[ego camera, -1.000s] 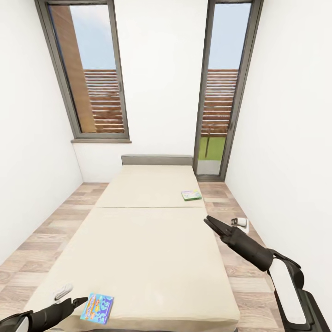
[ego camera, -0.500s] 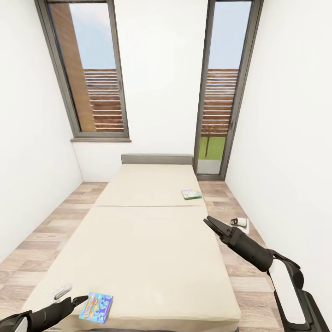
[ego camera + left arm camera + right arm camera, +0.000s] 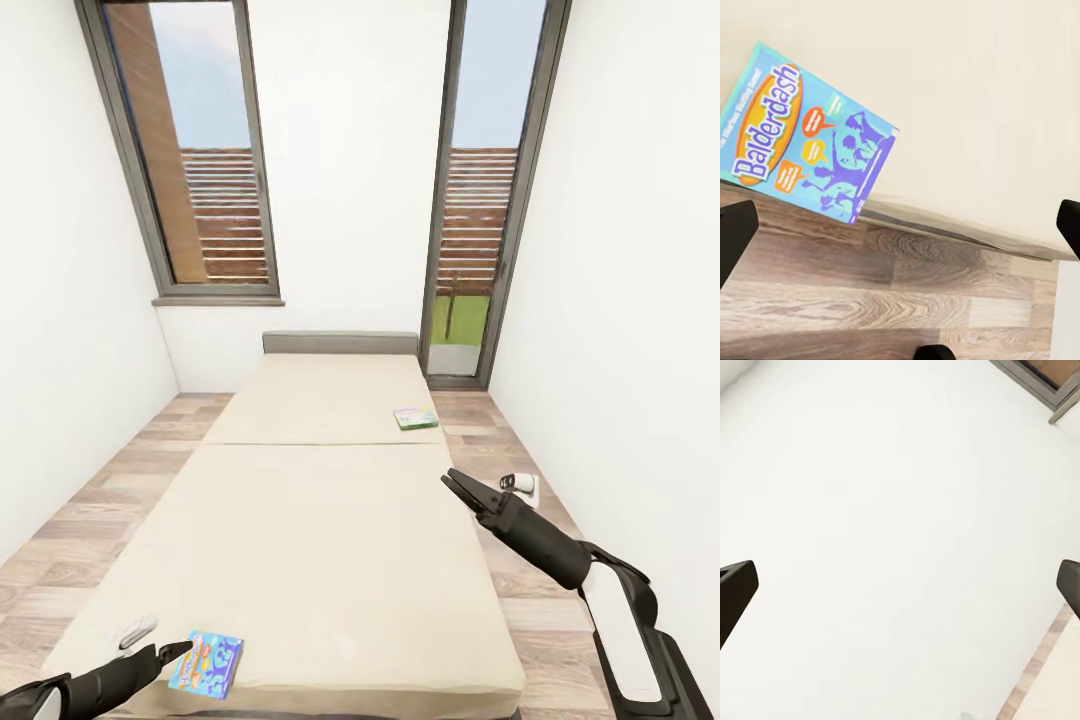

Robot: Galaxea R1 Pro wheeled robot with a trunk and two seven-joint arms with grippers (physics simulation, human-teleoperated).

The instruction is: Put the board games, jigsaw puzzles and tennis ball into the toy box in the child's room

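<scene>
The bed (image 3: 320,520), with a beige mattress and a grey headboard, stretches away from me. A blue board game (image 3: 207,663) printed "Balderdash" lies on its near left corner, overhanging the edge in the left wrist view (image 3: 806,142). A white and green board game (image 3: 415,418) lies near the far right edge. My left gripper (image 3: 172,653) hovers open just left of the blue box, fingers wide apart (image 3: 900,225). My right gripper (image 3: 455,485) hangs open over the bed's right edge, facing a white wall (image 3: 900,589). The table, toy box, jigsaw puzzles and tennis ball are out of view.
Wood floor (image 3: 110,490) runs along both sides of the bed, wider on the left. A small white object (image 3: 520,485) lies on the floor by the right wall. A window (image 3: 195,160) and a glass door (image 3: 480,200) stand behind the headboard.
The whole picture has shifted a little: the bed's near edge now sits higher, so the camera has moved. Both arms keep the same pose, and the boxes lie where they were.
</scene>
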